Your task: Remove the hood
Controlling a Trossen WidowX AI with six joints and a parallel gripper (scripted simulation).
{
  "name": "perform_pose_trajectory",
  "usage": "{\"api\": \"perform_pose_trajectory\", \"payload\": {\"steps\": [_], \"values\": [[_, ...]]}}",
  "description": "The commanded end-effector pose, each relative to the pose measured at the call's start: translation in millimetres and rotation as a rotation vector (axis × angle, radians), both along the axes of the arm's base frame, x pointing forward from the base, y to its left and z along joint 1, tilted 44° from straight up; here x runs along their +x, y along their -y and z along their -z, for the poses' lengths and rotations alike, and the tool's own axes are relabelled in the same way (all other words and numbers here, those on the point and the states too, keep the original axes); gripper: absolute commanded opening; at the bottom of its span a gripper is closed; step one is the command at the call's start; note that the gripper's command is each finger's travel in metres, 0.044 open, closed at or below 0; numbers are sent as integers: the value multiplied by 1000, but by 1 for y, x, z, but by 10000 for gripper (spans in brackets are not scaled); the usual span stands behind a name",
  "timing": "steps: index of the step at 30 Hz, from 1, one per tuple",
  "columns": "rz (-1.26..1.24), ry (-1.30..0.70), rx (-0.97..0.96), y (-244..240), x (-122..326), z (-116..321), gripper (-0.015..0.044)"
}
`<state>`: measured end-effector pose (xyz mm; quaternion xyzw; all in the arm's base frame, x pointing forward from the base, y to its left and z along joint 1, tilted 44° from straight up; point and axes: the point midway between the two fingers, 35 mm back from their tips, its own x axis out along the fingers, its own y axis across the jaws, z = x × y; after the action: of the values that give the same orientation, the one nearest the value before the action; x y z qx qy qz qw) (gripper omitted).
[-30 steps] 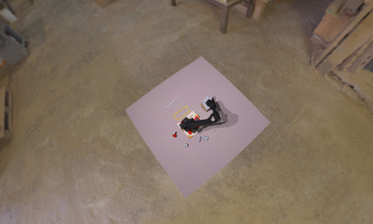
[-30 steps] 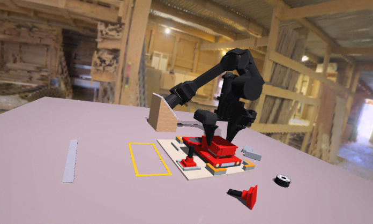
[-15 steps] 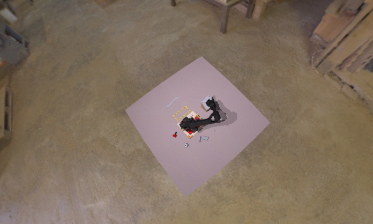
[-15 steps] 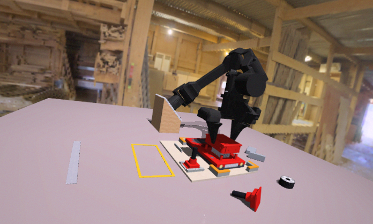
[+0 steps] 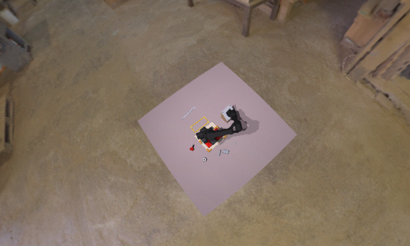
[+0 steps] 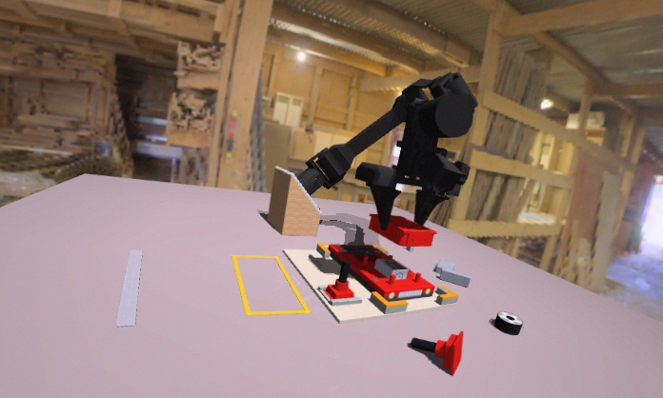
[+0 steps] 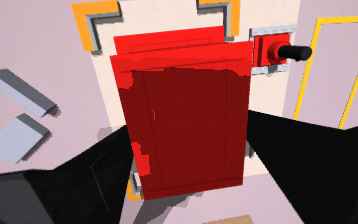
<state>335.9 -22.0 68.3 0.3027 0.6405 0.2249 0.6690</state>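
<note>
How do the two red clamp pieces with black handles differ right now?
The clamp on the board stands upright in its grey bracket beside the toy car; the loose clamp lies tipped on its side on the table, handle roughly level. One is mounted, the other free. Both have a red base and a black handle.

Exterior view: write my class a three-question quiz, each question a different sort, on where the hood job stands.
1. True or false: the hood rests on the car.
2. The yellow outline holds: A) the hood B) a wheel C) no part.
3. Fill in: the fingers grip the ____.

Key: 1 false, the gripper holds it in the air above the car; 2 C; 3 hood.
</note>
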Motion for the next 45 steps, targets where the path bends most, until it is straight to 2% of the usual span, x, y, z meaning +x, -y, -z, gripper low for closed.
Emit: {"api": "perform_pose_trajectory", "payload": {"steps": [1, 14, 29, 45], "values": [[0, -2, -2, 3, 0, 4, 0], [4, -1, -26, 77, -11, 64, 0], [-4, 3, -16, 148, -55, 136, 0], [-5, 4, -15, 145, -56, 146, 0]]}}
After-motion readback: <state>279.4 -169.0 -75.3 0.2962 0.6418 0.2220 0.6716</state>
